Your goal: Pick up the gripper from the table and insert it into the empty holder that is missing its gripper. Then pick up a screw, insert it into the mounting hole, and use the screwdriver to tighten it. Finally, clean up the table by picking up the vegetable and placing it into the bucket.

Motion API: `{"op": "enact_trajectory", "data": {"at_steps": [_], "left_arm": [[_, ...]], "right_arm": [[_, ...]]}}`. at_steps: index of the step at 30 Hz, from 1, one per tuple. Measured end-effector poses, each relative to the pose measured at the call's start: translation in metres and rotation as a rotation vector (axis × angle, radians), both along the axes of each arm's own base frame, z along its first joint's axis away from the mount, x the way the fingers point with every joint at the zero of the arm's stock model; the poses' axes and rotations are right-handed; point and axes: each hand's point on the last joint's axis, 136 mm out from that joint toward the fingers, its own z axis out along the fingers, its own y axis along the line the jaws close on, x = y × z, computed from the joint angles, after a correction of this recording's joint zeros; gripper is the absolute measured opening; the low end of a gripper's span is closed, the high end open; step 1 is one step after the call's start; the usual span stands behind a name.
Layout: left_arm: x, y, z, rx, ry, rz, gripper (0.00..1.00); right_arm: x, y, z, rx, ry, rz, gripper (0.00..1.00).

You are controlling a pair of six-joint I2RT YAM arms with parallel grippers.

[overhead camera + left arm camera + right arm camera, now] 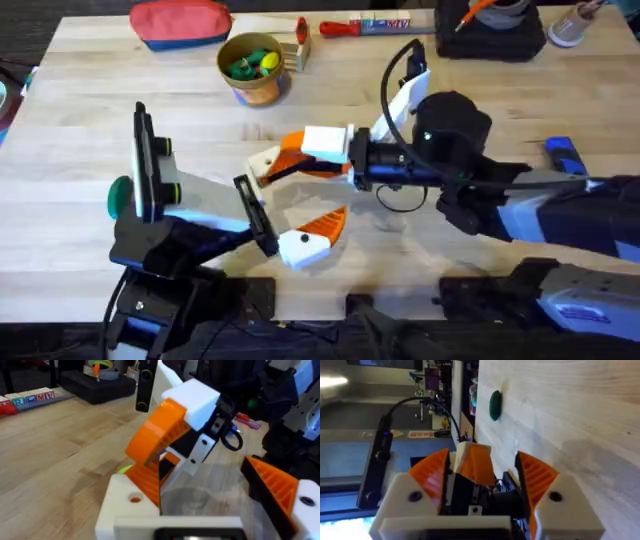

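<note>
Nearest, the left arm rises from the near left corner and reaches right toward the middle of the table (90, 90); its left gripper (290, 205) is released, the two white fingers set wide apart, each with an orange ribbed pad; the nearer finger (305, 245) lies low over the planks, the farther finger (265, 165) lies toward the middle of the table. From the near right the right arm comes across; its right gripper (295, 155) is turned on its side, one finger above the other, and points left. It is also released, its orange pads standing apart. In the right wrist view the left gripper's farther finger (472, 462) sits between those pads, close against one pad (432, 475) with a gap to the other (535, 477); whether it touches the first I cannot tell. In the left wrist view the right gripper (170, 425) hangs tilted over the left gripper's own pad (147, 480), its white block uppermost; the left gripper (210, 495) frames it from both sides.

A dark green disc (120, 197) lies flat on the wood at the left, beside the left arm. At the far side the bucket (255, 88) stands upright left of centre, with green and yellow pieces (250, 65) inside; the red pouch (180, 22) lies just left of it at the far edge; a red-handled tool (345, 28) lies to its right, and a black case (490, 35) sits farther right. The screwdriver (562, 155) lies at the right, well apart from both grippers, partly hidden by the right arm.
</note>
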Motion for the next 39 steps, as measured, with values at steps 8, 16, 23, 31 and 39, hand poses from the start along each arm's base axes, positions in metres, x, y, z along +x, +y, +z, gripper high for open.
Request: {"op": "enact_trajectory", "data": {"at_steps": [8,16,23,31,39], "left_arm": [[0.0,0.0,0.0,0.001,-0.002,-0.001,0.988],[0.0,0.0,0.0,0.001,-0.002,-0.003,0.988],[0.0,0.0,0.0,0.001,-0.002,-0.003,0.987],[0.0,0.0,0.0,0.002,-0.002,-0.003,0.988],[0.0,0.0,0.0,0.001,-0.002,-0.003,0.987]], "right_arm": [[0.015,-0.019,-0.004,-0.044,-0.131,0.025,0.991],[0.041,-0.06,-0.024,-0.225,-0.147,0.07,0.992],[0.039,-0.084,-0.013,-0.426,-0.289,0.144,0.992],[0.016,-0.12,-0.062,-0.841,-0.371,0.274,0.993],[0.015,-0.119,-0.078,-1.009,-0.464,0.323,0.943]]}}
